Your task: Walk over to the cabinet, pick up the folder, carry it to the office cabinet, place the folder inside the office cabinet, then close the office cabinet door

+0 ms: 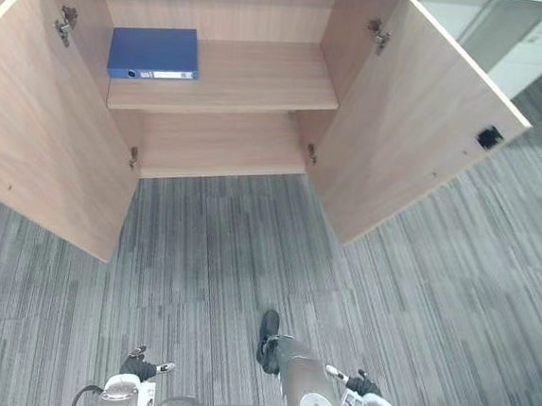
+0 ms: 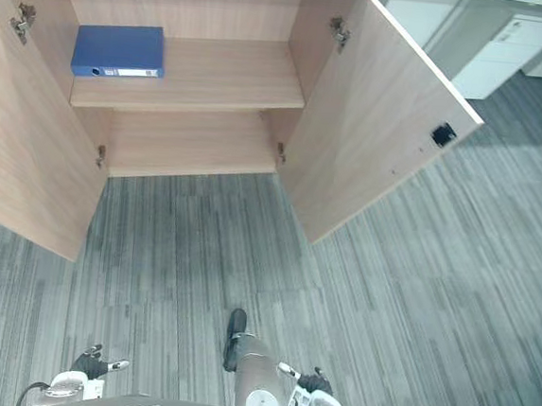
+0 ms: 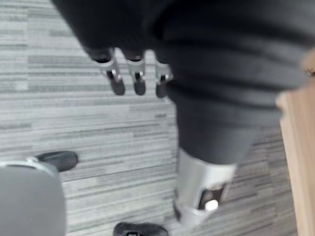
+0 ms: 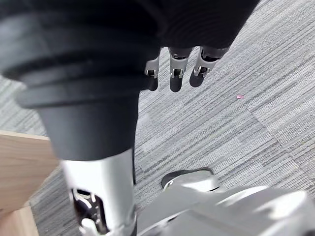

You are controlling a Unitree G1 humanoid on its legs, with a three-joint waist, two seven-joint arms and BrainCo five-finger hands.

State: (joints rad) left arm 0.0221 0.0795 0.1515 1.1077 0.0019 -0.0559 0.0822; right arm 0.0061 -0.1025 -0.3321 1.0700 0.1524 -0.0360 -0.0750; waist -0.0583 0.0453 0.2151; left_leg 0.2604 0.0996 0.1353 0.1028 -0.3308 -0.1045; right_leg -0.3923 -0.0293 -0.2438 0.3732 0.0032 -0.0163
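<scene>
The left robot hand [image 3: 139, 81] and the right robot hand [image 4: 175, 74] are held low over the carpet [image 1: 247, 258]. Their fingers are loose and straight, and nothing is held. The blue folder [image 1: 154, 53] is laid flat at the left end of the shelf [image 1: 263, 79] in the open cabinet [image 1: 231, 10].

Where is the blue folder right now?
In both eye views the blue folder lies flat at the left end of the upper shelf in the wooden cabinet, beside the open left door.

Pretty bright, even light overall; cabinet [image 1: 263, 74] interior softly shaded at 12 o'clock, carpet [image 1: 247, 258] darker around 2.
</scene>
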